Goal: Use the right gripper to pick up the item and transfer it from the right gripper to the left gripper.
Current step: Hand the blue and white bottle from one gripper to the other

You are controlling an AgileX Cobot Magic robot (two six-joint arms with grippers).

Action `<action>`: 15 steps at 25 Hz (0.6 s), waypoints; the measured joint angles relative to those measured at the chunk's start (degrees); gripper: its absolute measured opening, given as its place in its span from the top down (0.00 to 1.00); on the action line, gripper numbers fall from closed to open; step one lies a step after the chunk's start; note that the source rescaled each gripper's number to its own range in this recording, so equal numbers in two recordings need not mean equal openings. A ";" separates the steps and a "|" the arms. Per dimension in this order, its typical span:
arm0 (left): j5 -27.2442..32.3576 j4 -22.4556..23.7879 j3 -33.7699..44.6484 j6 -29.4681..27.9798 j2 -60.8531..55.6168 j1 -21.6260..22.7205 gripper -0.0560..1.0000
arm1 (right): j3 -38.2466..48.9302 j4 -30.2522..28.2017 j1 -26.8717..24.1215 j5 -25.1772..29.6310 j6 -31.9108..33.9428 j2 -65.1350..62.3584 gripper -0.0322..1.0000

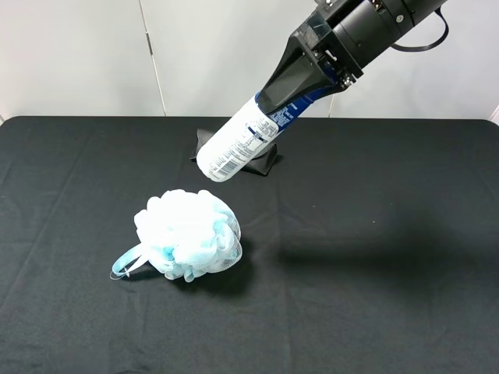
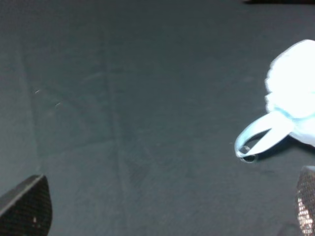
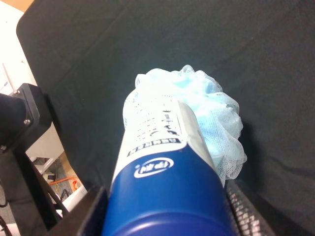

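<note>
Right claw [image 1: 300,78]: closed on the slim cylindrical spray can [image 1: 248,139], which has a white body, blue label and printed text. The grip is at the blue upper end. The right wrist view shows a black finger [image 3: 81,219] pressed to each side of the blue section.

Spray can: held in the air, clear of the black cloth tabletop [image 1: 390,296]. It is tilted, with its white base pointing down and to the left, above the far middle of the tabletop.

Left claw [image 2: 167,211]: open. The two finger tips stand wide apart with nothing between them, above bare cloth. It does not appear in the high view.

Fluffy light-blue bath sponge [image 1: 189,234]: resting on the tabletop, near and left of the can's base and apart from it. Its ribbon loop [image 1: 129,263] lies on the left side.

Flat black case [image 1: 265,162]: on the far middle of the tabletop, partly hidden behind the can.
</note>
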 joint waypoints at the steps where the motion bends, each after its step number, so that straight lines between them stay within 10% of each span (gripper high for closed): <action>1: -0.78 -1.02 -0.50 1.21 1.34 0.00 0.03 | 0.00 0.00 0.00 0.00 0.00 0.00 0.97; 15: -6.82 0.41 -7.72 10.16 19.89 -18.00 0.03 | 0.00 1.05 0.00 -0.98 0.18 0.00 0.97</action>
